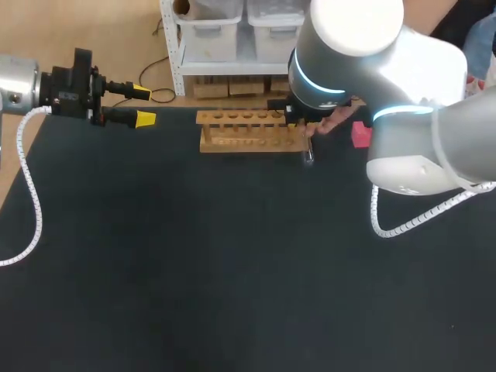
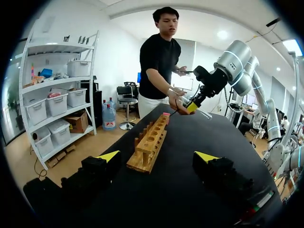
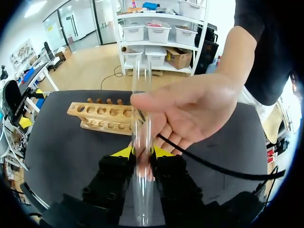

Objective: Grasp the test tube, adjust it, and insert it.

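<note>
One long, clear glass test tube [image 3: 142, 199] sits clamped in the right pincer [image 3: 142, 153]; left pincer [image 2: 157, 156] released.

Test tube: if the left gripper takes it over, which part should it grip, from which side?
Probably the bare end beyond the hand: the right gripper clamps the test tube mid-length, the hand the part next to it. The open left gripper should come side-on, across its round wall.
</note>
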`<state>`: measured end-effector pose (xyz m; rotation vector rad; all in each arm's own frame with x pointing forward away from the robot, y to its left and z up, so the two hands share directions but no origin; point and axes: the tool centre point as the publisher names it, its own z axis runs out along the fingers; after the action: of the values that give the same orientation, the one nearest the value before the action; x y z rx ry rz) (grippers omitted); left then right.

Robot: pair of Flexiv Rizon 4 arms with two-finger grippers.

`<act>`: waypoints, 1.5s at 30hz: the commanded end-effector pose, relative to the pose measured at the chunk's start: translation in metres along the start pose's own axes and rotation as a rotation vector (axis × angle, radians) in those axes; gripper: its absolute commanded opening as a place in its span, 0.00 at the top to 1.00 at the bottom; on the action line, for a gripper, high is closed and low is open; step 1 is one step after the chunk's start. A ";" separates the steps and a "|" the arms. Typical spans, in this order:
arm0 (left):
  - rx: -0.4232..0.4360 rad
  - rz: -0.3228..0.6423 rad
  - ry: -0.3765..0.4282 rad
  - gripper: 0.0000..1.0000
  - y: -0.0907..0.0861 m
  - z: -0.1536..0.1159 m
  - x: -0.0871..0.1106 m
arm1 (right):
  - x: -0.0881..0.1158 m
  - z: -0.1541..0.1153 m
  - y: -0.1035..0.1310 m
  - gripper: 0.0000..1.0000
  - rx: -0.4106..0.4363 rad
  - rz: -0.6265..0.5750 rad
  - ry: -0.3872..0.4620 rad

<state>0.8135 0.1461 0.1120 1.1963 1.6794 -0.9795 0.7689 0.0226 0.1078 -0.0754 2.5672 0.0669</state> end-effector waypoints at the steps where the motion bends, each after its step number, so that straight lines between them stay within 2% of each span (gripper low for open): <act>1: -0.001 0.003 -0.003 0.00 0.000 0.000 0.001 | 0.001 -0.001 -0.001 1.00 0.001 0.001 -0.005; 32: -0.001 0.003 -0.003 0.00 0.000 0.000 0.001 | 0.001 -0.001 -0.001 1.00 0.001 0.001 -0.005; 45: -0.001 0.003 -0.003 0.00 0.000 0.000 0.001 | -0.001 0.029 0.011 1.00 0.004 0.013 0.006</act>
<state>0.8135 0.1461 0.1120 1.1963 1.6794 -0.9795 0.7774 0.0297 0.0904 -0.0569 2.5704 0.0725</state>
